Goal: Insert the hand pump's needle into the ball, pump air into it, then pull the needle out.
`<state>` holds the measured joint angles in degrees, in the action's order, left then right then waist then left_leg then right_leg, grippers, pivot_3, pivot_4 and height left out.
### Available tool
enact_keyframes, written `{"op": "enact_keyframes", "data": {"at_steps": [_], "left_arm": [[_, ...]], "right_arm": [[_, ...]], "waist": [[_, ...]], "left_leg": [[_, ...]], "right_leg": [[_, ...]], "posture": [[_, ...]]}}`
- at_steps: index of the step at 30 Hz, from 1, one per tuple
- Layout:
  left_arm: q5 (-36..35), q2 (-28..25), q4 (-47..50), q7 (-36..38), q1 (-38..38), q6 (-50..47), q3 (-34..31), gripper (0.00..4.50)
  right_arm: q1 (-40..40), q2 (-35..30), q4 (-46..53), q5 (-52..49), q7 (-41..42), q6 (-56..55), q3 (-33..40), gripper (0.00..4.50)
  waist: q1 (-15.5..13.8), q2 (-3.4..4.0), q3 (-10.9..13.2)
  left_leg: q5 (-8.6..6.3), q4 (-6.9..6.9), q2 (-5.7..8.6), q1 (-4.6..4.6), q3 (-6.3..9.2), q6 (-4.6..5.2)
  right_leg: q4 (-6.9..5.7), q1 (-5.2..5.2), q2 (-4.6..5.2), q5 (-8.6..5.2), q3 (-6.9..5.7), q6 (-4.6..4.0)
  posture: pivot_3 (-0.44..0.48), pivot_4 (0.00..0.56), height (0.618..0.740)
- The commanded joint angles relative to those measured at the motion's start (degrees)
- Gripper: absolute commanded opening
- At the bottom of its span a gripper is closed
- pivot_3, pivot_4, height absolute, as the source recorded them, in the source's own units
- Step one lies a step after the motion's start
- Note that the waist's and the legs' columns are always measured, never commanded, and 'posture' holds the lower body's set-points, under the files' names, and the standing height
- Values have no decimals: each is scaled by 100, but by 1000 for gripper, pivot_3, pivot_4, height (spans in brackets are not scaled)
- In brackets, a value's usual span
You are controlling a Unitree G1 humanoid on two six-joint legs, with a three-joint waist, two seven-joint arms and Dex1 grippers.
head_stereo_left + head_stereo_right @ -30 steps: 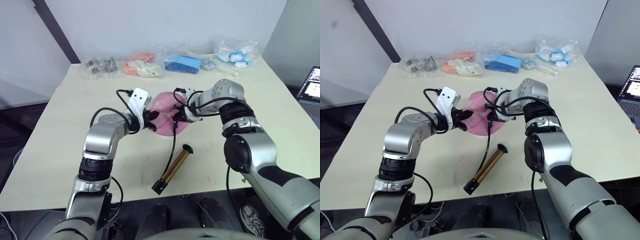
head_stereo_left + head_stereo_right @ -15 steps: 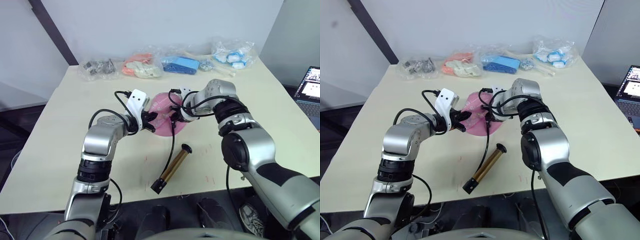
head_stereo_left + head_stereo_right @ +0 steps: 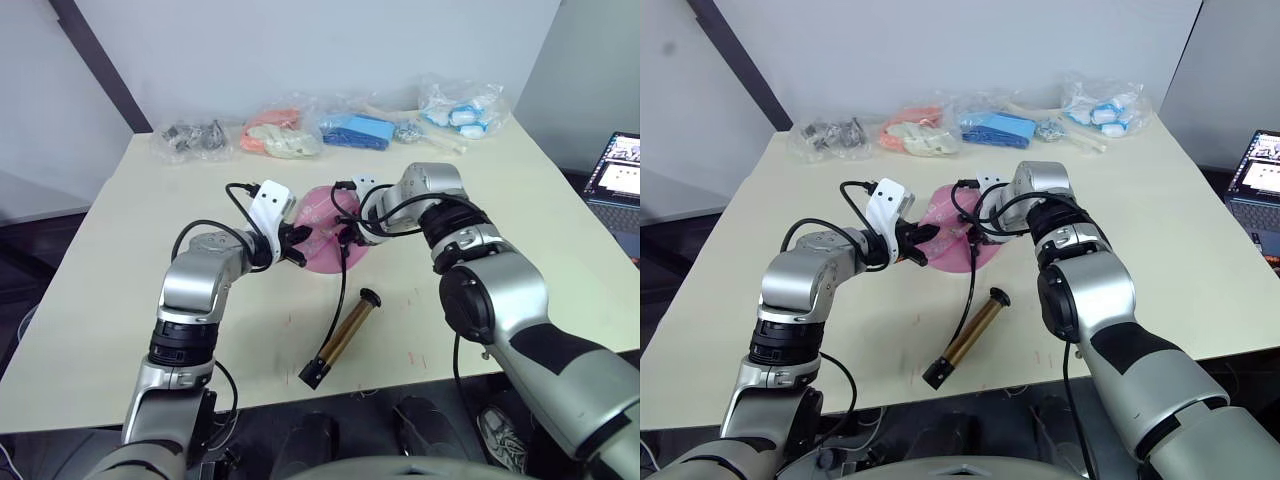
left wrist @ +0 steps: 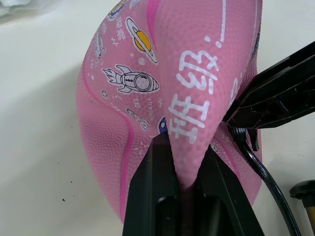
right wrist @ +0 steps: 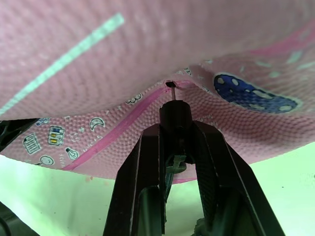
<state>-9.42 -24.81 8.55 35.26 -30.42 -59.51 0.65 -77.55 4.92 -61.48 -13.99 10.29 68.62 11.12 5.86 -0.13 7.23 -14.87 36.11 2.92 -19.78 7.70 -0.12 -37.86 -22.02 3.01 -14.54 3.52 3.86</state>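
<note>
The saggy pink ball (image 3: 325,232) lies mid-table, dented and folded. My left gripper (image 3: 295,243) is shut on a fold of the ball (image 4: 189,172) at its left side. My right gripper (image 3: 347,232) is shut on the black fitting (image 5: 174,115) of the needle (image 5: 171,88), whose thin pin points into the ball's valve hole with its tip at the opening. From that fitting the black hose (image 3: 343,290) runs down to the gold hand pump (image 3: 343,338), which lies loose on the table nearer me.
Several plastic bags of small items (image 3: 345,130) line the table's far edge. A laptop (image 3: 618,175) sits off the table's right side.
The camera has shifted slightly. The right gripper with the needle fitting has edged a little left, closer against the ball. The left gripper keeps its hold.
</note>
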Motion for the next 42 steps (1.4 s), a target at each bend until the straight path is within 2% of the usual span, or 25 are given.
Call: {"op": "enact_keyframes", "data": {"at_steps": [1, 18, 31, 42], "left_arm": [[-788, 276, 223, 1002, 176, -116, 1010, 60], [-867, 125, 415, 1108, 361, -94, 1078, 60], [-941, 98, 522, 1163, 451, -136, 1122, 60], [-795, -63, 275, 1318, 318, 156, 1135, 60]], "right_arm": [[-139, 439, -101, -106, 82, -894, 76, 294], [-475, 577, -651, -2, 221, -1541, 205, 294], [-565, 625, -895, -208, -76, -1871, 810, 294], [-431, 580, -556, 338, 681, -1539, -57, 294]], "waist": [[4, 0, 0], [128, 0, -1], [144, -1, -2], [144, 0, 1]], "left_leg": [[0, -1, 0, 2, 0, -1], [-2, -19, -12, 13, 2, -3], [-2, -45, -23, 29, 0, -3], [-1, -73, -25, 45, 3, -3]], "right_leg": [[0, 1, -1, 0, 0, 0], [4, 2, -18, -2, 2, 1], [15, 2, -32, -10, 18, 12], [21, 2, -40, -16, 27, 20]], "posture": [[0, 150, 736], [0, 150, 736], [0, 150, 736], [0, 150, 736]]}}
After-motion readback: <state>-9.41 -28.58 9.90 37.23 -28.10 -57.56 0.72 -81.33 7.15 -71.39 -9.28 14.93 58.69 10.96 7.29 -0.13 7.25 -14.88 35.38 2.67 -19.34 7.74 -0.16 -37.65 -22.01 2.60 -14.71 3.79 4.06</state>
